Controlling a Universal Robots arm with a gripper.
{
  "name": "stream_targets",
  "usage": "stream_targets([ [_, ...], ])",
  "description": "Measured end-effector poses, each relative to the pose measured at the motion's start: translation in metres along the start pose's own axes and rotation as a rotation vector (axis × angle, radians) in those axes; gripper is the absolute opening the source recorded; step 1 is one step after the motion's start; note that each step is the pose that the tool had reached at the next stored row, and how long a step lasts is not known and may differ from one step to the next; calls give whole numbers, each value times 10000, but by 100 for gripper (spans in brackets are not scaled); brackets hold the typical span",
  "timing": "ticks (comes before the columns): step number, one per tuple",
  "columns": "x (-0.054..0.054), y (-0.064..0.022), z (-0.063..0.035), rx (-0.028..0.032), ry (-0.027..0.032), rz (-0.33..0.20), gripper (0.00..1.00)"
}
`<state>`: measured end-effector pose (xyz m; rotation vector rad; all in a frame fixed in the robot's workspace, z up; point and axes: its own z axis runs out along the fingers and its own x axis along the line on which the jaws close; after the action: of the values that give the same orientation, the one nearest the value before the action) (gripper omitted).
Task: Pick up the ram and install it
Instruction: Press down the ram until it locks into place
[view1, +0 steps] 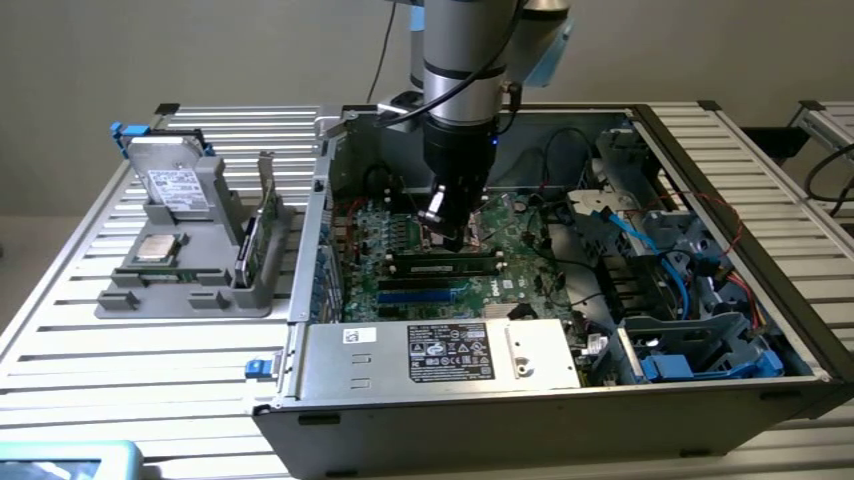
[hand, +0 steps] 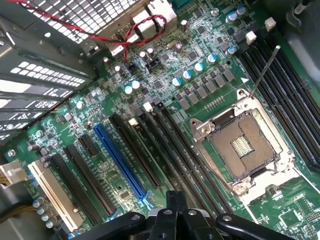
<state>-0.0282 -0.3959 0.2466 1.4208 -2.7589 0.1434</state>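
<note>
Green ram (view1: 447, 268) sits in its motherboard (view1: 514, 285) slot; the gripper (view1: 451, 238) is clenched, empty, just above it. Pressing should be vertical, even along both ends.

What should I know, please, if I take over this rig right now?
Pincer: shut, holding nothing that I can see, low inside the open grey metal computer case.
Ram: what looks like the slim dark green memory stick stands in a long black motherboard slot, directly under the pincer.
Done: the stick appears to be placed in its slot.
Left: I cannot tell whether it is fully seated or the white end clips are latched, so check that.
</note>
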Motion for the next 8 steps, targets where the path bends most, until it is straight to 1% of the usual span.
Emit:
stream_targets([
  [2, 0, 0, 0, 6, -1, 227, 11],
  [8, -1, -1, 1, 58, -25, 882, 11],
])
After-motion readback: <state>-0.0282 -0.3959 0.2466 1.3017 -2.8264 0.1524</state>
